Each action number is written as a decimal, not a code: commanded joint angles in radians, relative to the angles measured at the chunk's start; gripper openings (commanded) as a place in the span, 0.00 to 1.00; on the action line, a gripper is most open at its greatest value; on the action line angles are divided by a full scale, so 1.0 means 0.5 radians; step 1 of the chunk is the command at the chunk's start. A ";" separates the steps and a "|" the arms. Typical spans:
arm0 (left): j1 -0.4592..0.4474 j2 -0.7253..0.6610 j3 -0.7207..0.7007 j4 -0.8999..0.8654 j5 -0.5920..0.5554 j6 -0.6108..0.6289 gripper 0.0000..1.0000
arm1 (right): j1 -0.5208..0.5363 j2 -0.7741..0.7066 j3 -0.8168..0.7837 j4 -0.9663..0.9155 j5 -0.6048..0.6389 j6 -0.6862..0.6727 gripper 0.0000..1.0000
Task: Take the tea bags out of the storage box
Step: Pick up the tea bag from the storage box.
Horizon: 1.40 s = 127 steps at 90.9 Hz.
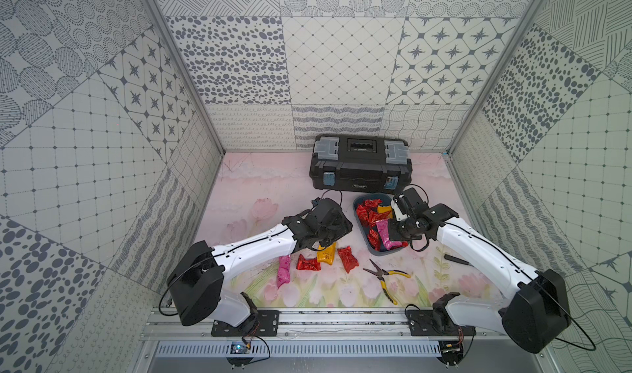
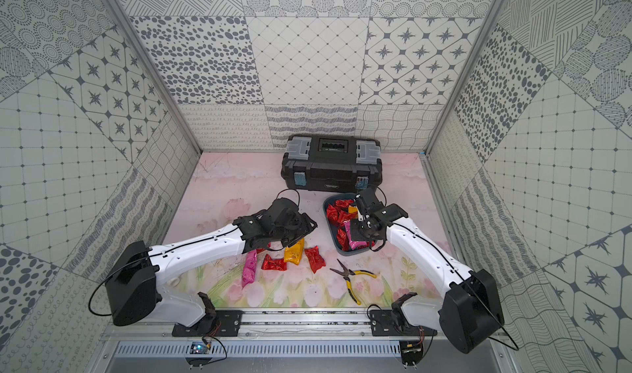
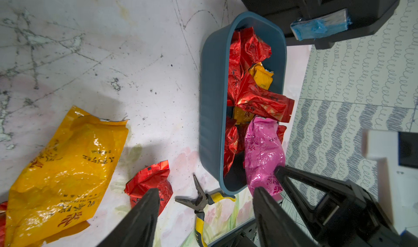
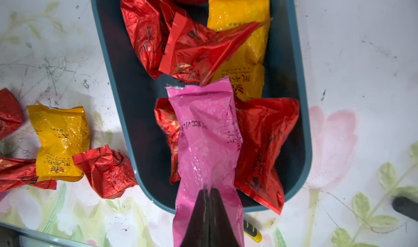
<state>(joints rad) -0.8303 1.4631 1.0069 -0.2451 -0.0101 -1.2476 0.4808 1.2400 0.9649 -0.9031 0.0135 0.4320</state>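
Over storage box, right of centre | right gripper pinches pink tea bag at near rim | left gripper spread, empty, above removed tea bags on table | progress: several out; red and yellow tea bags left inside.

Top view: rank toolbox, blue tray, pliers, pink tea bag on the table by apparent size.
1. toolbox
2. blue tray
3. pliers, longer but thin
4. pink tea bag on the table; area close to the pliers, so the last two are unsure.
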 commanded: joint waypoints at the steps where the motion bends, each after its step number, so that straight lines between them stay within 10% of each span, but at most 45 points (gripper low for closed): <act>1: -0.005 -0.017 0.031 0.039 -0.028 -0.060 0.69 | -0.009 -0.099 -0.016 0.001 0.049 0.085 0.00; 40: 0.063 -0.097 -0.007 0.378 0.381 0.324 0.81 | 0.029 -0.309 0.066 0.324 -0.753 -0.022 0.00; 69: 0.087 -0.112 -0.064 0.534 0.492 0.282 0.85 | 0.290 -0.176 0.163 0.489 -0.875 -0.040 0.00; 127: 0.093 -0.235 -0.170 0.594 0.336 0.235 0.15 | 0.374 -0.124 0.144 0.601 -0.792 0.055 0.00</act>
<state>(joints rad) -0.7910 1.3510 0.9207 0.0059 0.1589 -1.1500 0.6571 1.1690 1.0153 -0.6796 -0.3809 0.4599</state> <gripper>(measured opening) 0.188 0.055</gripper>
